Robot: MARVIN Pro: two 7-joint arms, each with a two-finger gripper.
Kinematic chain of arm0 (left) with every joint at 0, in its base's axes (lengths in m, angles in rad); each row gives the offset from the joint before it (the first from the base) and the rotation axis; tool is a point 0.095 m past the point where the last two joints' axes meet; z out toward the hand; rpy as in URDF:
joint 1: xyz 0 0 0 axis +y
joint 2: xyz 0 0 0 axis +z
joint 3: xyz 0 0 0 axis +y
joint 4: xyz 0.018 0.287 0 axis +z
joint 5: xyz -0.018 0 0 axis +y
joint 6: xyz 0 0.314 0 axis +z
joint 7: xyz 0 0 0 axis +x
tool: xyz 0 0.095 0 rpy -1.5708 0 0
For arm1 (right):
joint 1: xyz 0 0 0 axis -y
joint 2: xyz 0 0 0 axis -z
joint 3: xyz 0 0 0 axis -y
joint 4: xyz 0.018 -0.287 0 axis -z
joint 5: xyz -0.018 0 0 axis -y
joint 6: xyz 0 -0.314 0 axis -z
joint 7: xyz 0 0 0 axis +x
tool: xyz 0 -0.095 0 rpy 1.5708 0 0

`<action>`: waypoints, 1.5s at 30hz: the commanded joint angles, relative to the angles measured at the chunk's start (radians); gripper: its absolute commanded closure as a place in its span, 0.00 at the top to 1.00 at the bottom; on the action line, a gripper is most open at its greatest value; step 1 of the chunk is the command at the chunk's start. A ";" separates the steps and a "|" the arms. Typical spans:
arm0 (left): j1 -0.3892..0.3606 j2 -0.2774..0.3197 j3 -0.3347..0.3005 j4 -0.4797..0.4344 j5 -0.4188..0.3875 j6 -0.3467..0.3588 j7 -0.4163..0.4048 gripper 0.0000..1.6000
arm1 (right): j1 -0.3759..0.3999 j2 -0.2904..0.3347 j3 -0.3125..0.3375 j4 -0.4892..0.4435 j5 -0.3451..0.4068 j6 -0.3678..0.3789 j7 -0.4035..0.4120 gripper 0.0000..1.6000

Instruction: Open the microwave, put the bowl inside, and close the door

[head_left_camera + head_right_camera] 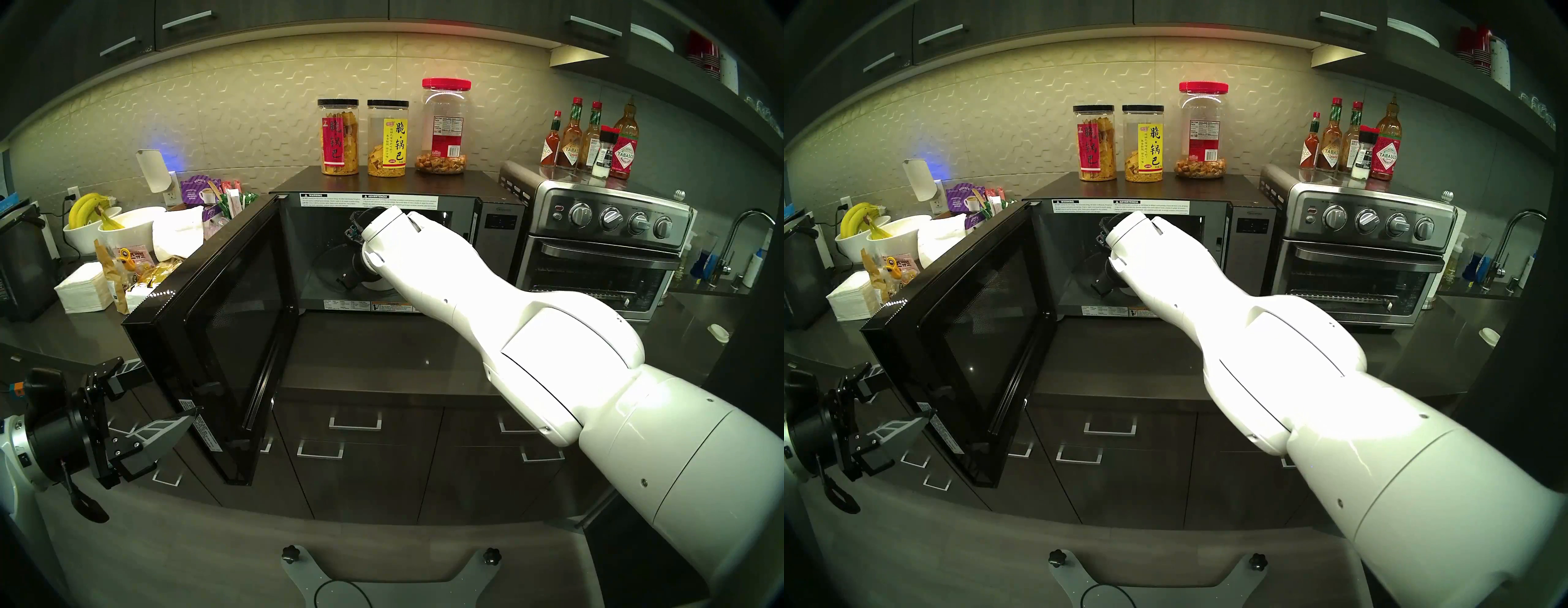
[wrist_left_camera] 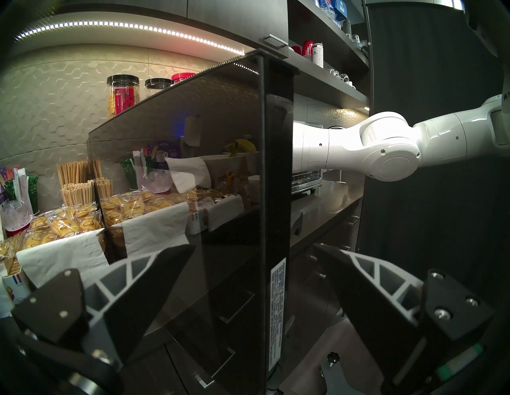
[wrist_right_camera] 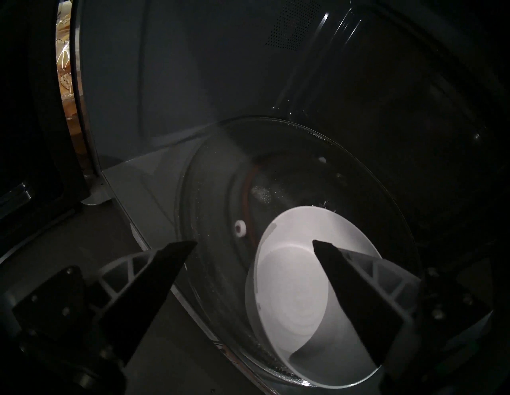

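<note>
The black microwave (image 1: 500, 225) stands on the counter with its door (image 1: 229, 305) swung wide to the left. My right arm (image 1: 424, 263) reaches into the cavity. In the right wrist view the small white bowl (image 3: 298, 289) sits upright on the glass turntable (image 3: 303, 154), near its front edge. My right gripper (image 3: 254, 242) is open above it, with one finger over the bowl's inside and the other outside its rim; neither grips it. My left gripper (image 1: 161, 388) is open at the door's free edge (image 2: 276, 193), one finger on each side.
A steel toaster oven (image 1: 594, 254) stands right of the microwave with sauce bottles (image 1: 594, 140) on top. Three jars (image 1: 339, 136) sit on the microwave. Bowls with bananas (image 1: 97, 220), napkins (image 1: 80, 288) and snack packets crowd the left counter. A faucet (image 1: 738, 237) is far right.
</note>
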 commanded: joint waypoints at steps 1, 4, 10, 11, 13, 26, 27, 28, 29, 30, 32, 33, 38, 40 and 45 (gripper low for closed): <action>-0.003 -0.002 0.001 -0.005 -0.009 0.001 -0.006 1.00 | -0.002 0.051 0.005 -0.117 0.003 0.042 0.025 1.00; -0.003 -0.002 0.001 -0.005 -0.009 0.001 -0.006 1.00 | -0.009 0.072 0.008 -0.146 0.004 0.057 0.043 1.00; -0.002 -0.002 0.001 -0.005 -0.009 0.000 -0.005 1.00 | -0.037 0.127 0.008 -0.228 0.006 0.096 0.093 1.00; -0.002 -0.002 0.002 -0.005 -0.008 0.000 -0.005 1.00 | -0.046 0.139 0.006 -0.249 0.006 0.106 0.103 1.00; -0.002 -0.002 0.002 -0.005 -0.008 0.000 -0.005 1.00 | -0.060 0.159 0.006 -0.281 0.008 0.118 0.117 1.00; -0.002 -0.001 0.002 -0.005 -0.006 0.000 -0.004 1.00 | -0.106 0.279 0.034 -0.454 0.036 0.159 0.230 1.00; -0.002 -0.001 0.002 -0.005 -0.005 0.000 -0.004 1.00 | -0.105 0.286 0.036 -0.457 0.038 0.160 0.241 1.00; -0.002 -0.001 0.002 -0.005 -0.005 0.000 -0.004 1.00 | -0.116 0.303 0.040 -0.489 0.040 0.166 0.245 1.00; -0.002 -0.001 0.002 -0.005 -0.005 0.000 -0.004 1.00 | -0.109 0.302 0.043 -0.472 0.043 0.164 0.254 1.00; -0.002 -0.001 0.002 -0.005 -0.005 0.000 -0.004 1.00 | -0.118 0.320 0.047 -0.502 0.046 0.171 0.261 1.00; -0.002 -0.001 0.002 -0.005 -0.005 0.000 -0.004 1.00 | -0.123 0.338 0.056 -0.518 0.054 0.176 0.279 1.00; -0.002 -0.001 0.002 -0.005 -0.005 0.000 -0.004 1.00 | -0.133 0.355 0.061 -0.548 0.057 0.183 0.287 1.00; -0.002 -0.001 0.002 -0.005 -0.005 0.000 -0.003 1.00 | -0.158 0.415 0.082 -0.612 0.076 0.203 0.333 1.00; -0.002 -0.001 0.002 -0.005 -0.005 0.000 -0.003 1.00 | -0.170 0.440 0.090 -0.637 0.084 0.213 0.351 1.00; -0.002 0.000 0.002 -0.005 -0.004 0.000 -0.003 1.00 | -0.210 0.500 0.117 -0.705 0.097 0.237 0.396 1.00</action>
